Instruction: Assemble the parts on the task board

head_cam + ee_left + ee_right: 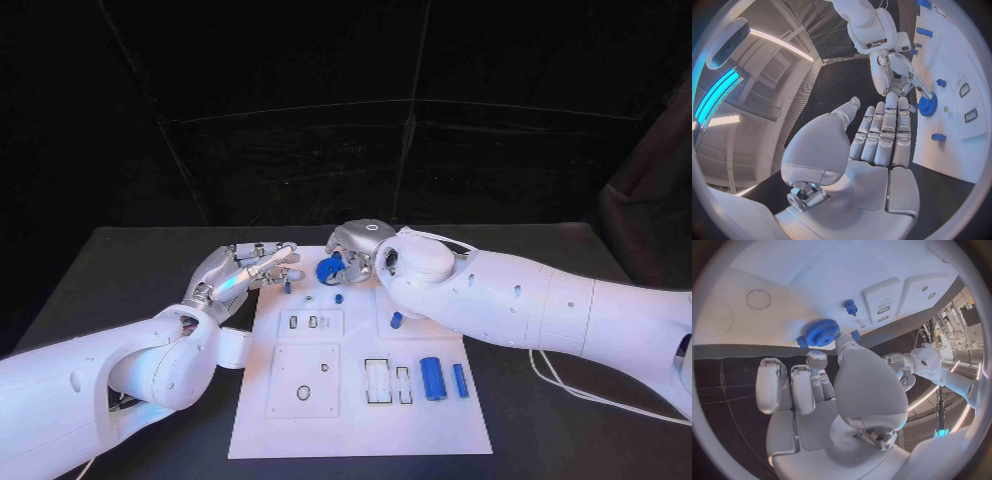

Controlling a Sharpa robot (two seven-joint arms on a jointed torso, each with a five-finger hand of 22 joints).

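Right hand (361, 248) pinches the gear (333, 268) over the board (361, 420); left hand (238, 275) hovers empty, fingers apart. Seating the gear likely needs alignment.

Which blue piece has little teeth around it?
The round blue gear at the board's far end, by the right hand. The other blue pieces are pegs, bars and at least one small toothed piece.

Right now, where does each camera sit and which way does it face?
Head view: on the head, looking down at the task board; both arms and hands show.
Left wrist view: behind the left hand, facing the board's edge and the right hand.
Right wrist view: behind the right hand, facing the board.
All three share the blue gear.
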